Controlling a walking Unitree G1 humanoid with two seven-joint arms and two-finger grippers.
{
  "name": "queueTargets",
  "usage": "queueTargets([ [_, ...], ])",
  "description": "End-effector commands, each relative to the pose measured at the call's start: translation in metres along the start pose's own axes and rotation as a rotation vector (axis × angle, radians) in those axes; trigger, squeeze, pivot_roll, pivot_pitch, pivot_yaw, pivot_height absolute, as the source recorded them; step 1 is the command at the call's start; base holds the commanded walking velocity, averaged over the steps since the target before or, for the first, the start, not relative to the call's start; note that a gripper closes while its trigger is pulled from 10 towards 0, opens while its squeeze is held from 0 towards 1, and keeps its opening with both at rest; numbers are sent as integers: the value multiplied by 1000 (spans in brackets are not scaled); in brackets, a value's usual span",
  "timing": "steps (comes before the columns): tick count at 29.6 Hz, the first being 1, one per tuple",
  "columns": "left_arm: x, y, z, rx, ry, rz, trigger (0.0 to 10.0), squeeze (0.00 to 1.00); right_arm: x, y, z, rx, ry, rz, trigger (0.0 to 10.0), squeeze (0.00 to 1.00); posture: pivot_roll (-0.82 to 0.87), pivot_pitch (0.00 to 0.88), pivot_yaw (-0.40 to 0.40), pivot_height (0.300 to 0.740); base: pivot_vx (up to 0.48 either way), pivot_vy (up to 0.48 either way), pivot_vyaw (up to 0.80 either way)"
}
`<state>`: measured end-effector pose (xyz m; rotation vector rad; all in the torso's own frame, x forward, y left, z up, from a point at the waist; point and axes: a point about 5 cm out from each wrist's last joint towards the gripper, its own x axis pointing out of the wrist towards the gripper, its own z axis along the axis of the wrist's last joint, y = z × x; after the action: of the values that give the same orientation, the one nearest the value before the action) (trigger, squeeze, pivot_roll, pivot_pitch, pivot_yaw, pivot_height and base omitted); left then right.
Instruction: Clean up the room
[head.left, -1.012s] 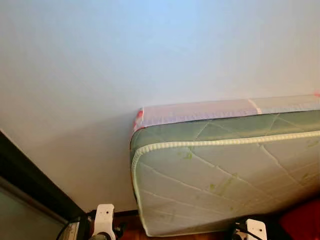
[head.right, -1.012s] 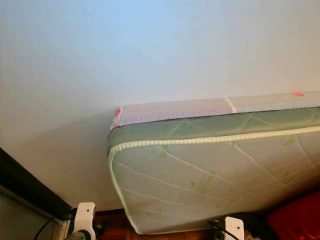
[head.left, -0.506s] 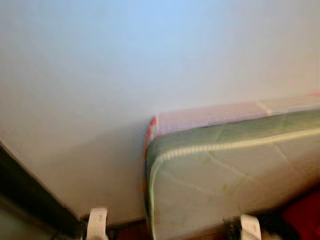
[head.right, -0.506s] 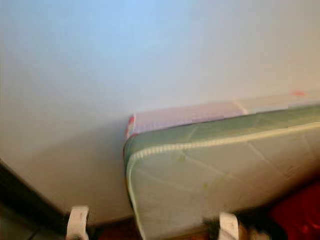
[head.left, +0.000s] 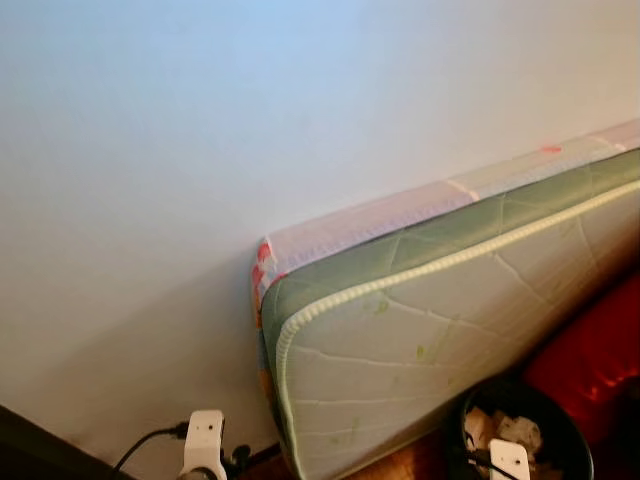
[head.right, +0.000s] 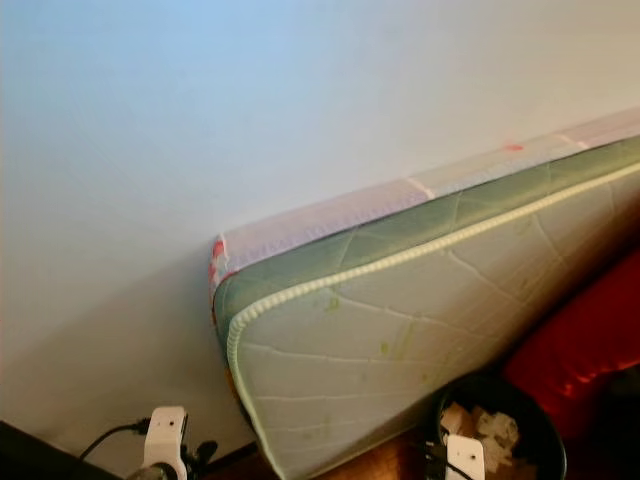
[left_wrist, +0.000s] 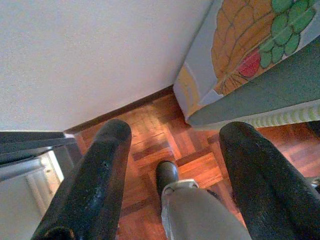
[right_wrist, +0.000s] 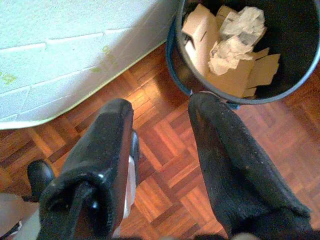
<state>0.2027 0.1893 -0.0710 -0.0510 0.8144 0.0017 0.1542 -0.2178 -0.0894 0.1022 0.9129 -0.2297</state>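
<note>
A black waste bin (right_wrist: 176, 70) stands on the parquet floor, holding crumpled paper (right_wrist: 235, 30) and pieces of cardboard. It also sits low at the right in the eye views as the bin (head.left: 548, 402). My right gripper (right_wrist: 160, 105) hangs open above the floor just short of the bin, nothing between its fingers. My left gripper (left_wrist: 177, 131) is open too, pointing down at the floor near the wall corner, with nothing held.
A green and white quilted mattress (head.left: 440, 330) leans on its side against the white wall (head.left: 250, 110). A red cloth thing (head.left: 595, 350) lies behind the bin. A dark frame (head.left: 25, 450) runs at the lower left. My own foot (left_wrist: 167, 175) rests on the parquet.
The camera has turned and tilted, so the mattress now slants upward to the right. The bin has come into sight at the lower right. Both arms have shifted and turned a little.
</note>
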Motion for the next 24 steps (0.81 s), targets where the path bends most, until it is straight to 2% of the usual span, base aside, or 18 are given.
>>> queueTargets([
  [1, -12, 1, -44, 97, 182, 24, 10000, 0, 4, -42, 43, -21, 129, 95, 10000, 0, 217, 59, -140, 740, 0, 0, 0],
  [7, -12, 1, -43, 129, 183, 18, 10000, 0, 5, -41, 43, -11, 124, 91, 10000, 0, 215, 66, -139, 740, 0, 0, 0],
  [24, -11, 2, -42, 144, 187, 19, 10000, 0, 5, -41, 43, -16, 136, 88, 10000, 0, 216, 69, -139, 740, 0, -480, 0],
])
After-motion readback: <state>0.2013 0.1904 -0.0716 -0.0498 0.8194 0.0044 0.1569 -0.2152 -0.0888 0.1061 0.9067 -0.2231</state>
